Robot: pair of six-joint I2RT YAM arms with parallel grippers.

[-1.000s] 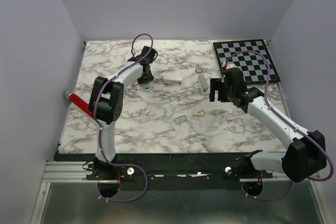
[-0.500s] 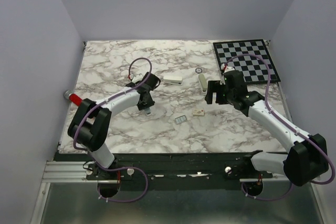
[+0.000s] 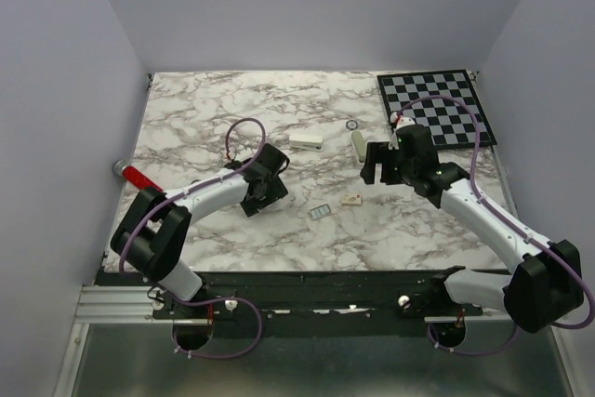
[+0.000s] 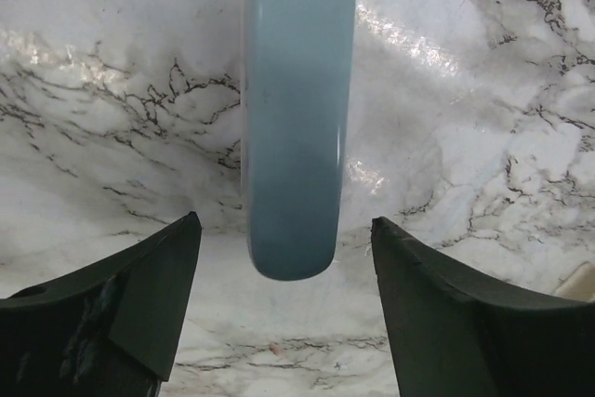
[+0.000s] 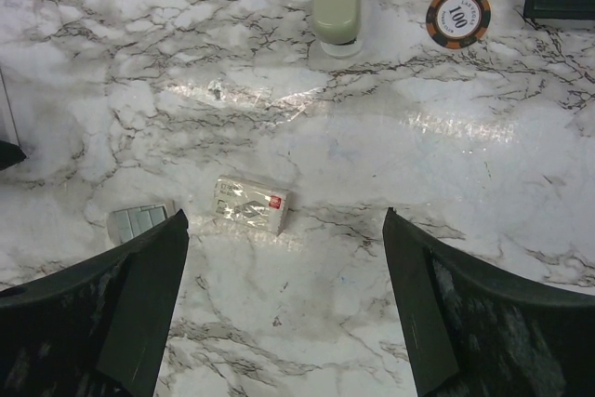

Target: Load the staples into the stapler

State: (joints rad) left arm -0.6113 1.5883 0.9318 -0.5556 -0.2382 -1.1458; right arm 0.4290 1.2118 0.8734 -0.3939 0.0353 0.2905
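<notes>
Two arms reach over the white, grey-veined marble counter (image 3: 186,127). Nearest their bases are the staples (image 3: 320,212), a tiny flat grey metallic rectangle lying on the counter in the open stretch between the two tools, touched by neither. Just beside it, to the right and slightly farther back, sits a small white printed box (image 3: 351,199). The left tool (image 3: 266,185) hangs low to the left of the staples, released, its fingers spread on either side of a pale blue rounded bar (image 4: 297,109) with a gap on each side. The right tool (image 3: 372,165) hovers beyond the box, its jaws wide apart and gripping nothing. Farther back lie a cream oblong bar (image 3: 358,144), a white oblong block (image 3: 306,140), a round orange-and-black chip (image 5: 457,16) and a black-and-white checkerboard (image 3: 435,107).
</notes>
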